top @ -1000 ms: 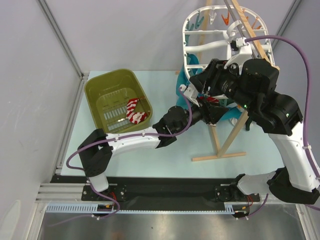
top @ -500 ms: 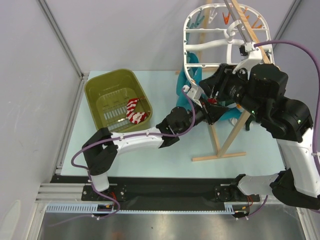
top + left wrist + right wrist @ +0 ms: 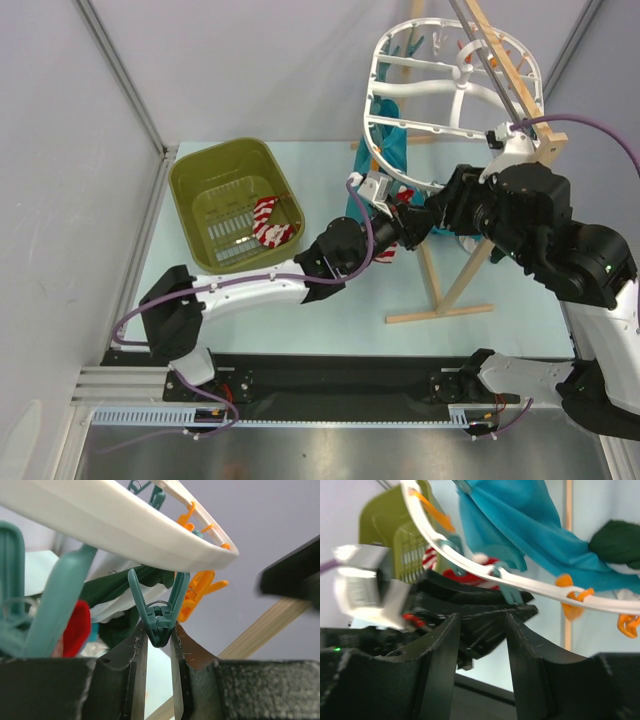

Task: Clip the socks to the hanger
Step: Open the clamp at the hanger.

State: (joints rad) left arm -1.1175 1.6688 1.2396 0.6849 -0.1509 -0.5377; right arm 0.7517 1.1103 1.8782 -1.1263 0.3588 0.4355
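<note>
Drawn back rightward, the right gripper [image 3: 482, 622] gapes empty; the left gripper [image 3: 157, 650] pinches a teal clip [image 3: 159, 612] (hanging downward) under the tilted hanger [image 3: 115, 525], long axis near-far.

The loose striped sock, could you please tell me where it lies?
In the top view the sock lies in the olive-green basket, by its right wall, on the table's left side.

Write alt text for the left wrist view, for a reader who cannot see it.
The left hand pinches a teal clip that hangs under the white rim of the hanger. Orange clips hang behind it, with dark green cloth to the left and a wooden stand at lower right.
</note>
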